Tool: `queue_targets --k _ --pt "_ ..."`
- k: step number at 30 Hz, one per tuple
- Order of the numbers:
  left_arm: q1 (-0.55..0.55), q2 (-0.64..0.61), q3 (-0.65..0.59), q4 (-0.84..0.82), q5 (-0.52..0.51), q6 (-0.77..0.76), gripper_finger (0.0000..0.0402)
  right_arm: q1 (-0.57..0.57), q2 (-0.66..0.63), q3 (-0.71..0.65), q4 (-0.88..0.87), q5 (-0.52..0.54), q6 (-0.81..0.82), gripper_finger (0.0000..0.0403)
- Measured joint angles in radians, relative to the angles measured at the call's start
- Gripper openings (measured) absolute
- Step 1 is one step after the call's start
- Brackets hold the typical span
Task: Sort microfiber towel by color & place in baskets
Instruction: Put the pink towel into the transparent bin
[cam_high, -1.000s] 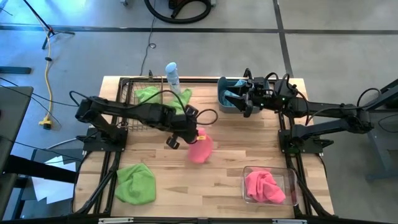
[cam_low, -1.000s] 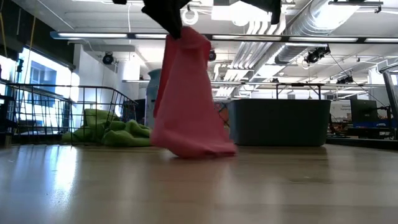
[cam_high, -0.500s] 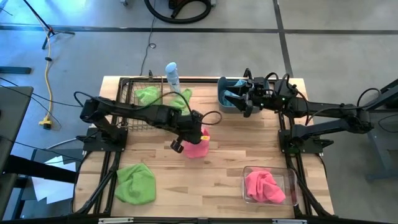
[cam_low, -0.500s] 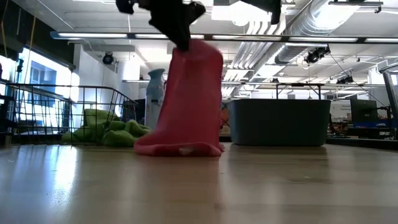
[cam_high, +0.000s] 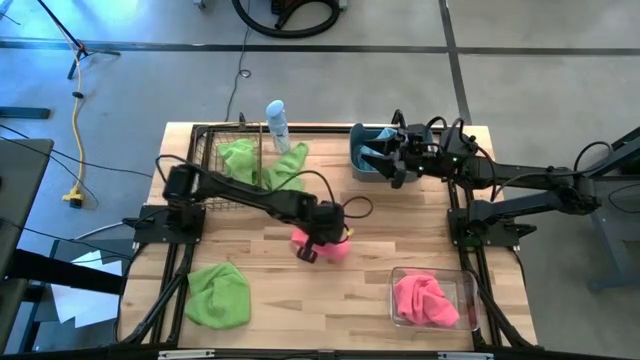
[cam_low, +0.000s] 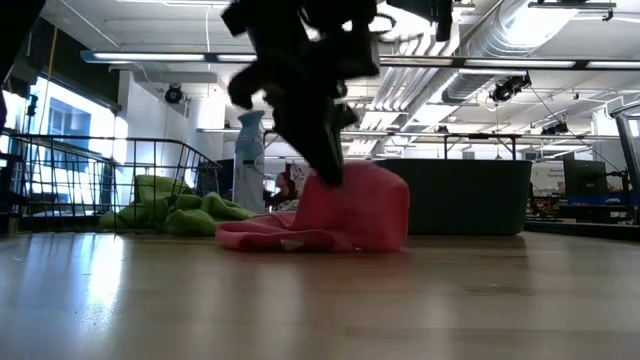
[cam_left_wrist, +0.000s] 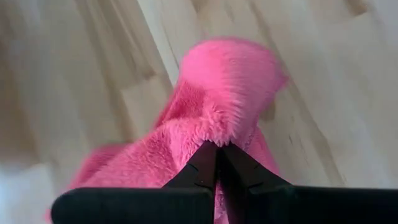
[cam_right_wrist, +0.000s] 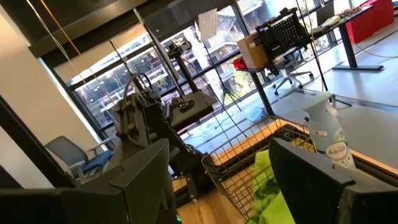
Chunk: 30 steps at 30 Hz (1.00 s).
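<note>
Open board between the bins
Bare table (cam_high: 390, 235) runs from the left gripper (cam_high: 318, 243) and its pink towel (cam_high: 335, 246) to the clear box (cam_high: 432, 298); a green towel (cam_high: 218, 293) lies near the front left.

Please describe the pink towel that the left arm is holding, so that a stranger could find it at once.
Look at the middle of the wooden table. There the left gripper pinches a fuzzy pink microfiber towel, slumped on the wood. The other pink towel lies in the clear plastic box.
</note>
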<state>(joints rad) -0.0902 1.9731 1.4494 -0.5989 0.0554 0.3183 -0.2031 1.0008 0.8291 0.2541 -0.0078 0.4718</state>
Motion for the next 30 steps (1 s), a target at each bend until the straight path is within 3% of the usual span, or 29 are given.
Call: queue_targets --k 6,17,23,30 --pt "0.032 0.085 0.000 -0.006 0.094 -0.114 0.0000 0.000 0.000 0.000 -0.025 0.000 0.000 0.0272" --pt "0.078 0.086 0.000 -0.003 0.096 -0.186 0.0020 0.000 0.000 0.000 -0.033 0.000 -0.006 0.0272" --pt "0.093 0.067 0.001 -0.018 0.146 -0.221 0.0083 0.000 0.000 0.000 -0.033 0.000 -0.009 0.0272" --pt "0.111 -0.020 0.001 -0.121 0.092 -0.229 0.0175 0.000 0.000 0.000 -0.037 0.007 -0.009 0.0272"
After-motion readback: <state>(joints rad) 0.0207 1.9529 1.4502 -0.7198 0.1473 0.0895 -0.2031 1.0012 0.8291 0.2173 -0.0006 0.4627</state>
